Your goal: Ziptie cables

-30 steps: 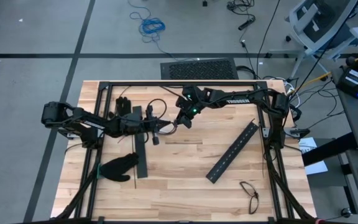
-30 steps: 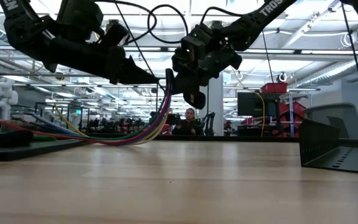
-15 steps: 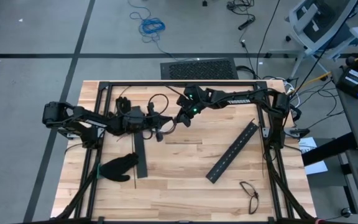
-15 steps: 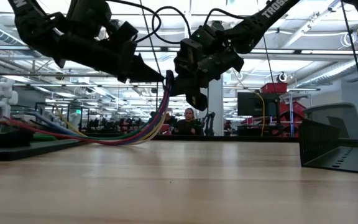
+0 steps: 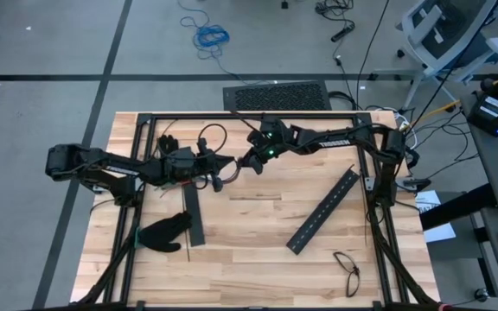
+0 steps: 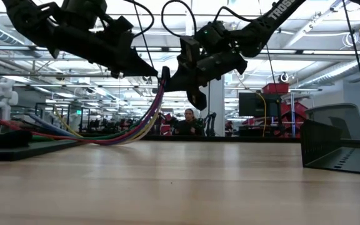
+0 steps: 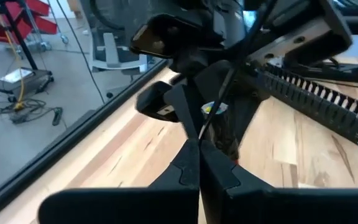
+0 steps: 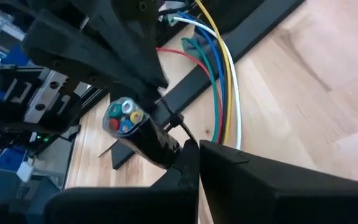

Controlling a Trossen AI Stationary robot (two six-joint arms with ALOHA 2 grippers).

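The cables [image 6: 144,122], a bundle of red, blue, green, yellow and white wires, climb from the table to where both grippers meet above it. Their loose ends [image 6: 36,132] lie on the table toward its left. The bundle's cut end [image 8: 123,116] faces the right wrist camera. My right gripper [image 5: 247,164] is shut on the bundle just behind that end. My left gripper [image 5: 223,169] is shut on a ziptie [image 7: 219,93], a thin dark strip that runs from its fingertips toward the bundle. My left gripper pinches the ziptie's strip [image 7: 201,134] between the free ends of its two shut fingers, coming almost level from the table's left. The strip runs on from the fingertips, clear of the table, past the bundle's end. My right gripper pinches the cables just behind their cut end [image 8: 160,144], slanting down from the table's right. The end sticks out past the fingers; the wires [image 8: 219,93] hang away down to the table. Its own fingers hide the exact place of contact.
Two long black bars [image 5: 194,220] [image 5: 322,212] lie on the wooden table, a plain one near the bundle, a slotted one right of the middle. Black gloves lie at the near left [image 5: 164,231] and far left [image 5: 171,142]. Glasses [image 5: 347,268] lie near the front right.
My left gripper has risen a little, gone toward the table's far edge and rolled, keeping hold of the ziptie. The bundle's held end has stayed at about the same height, its loose ends staying on the table. My right gripper has tipped and rolled a little beside it.
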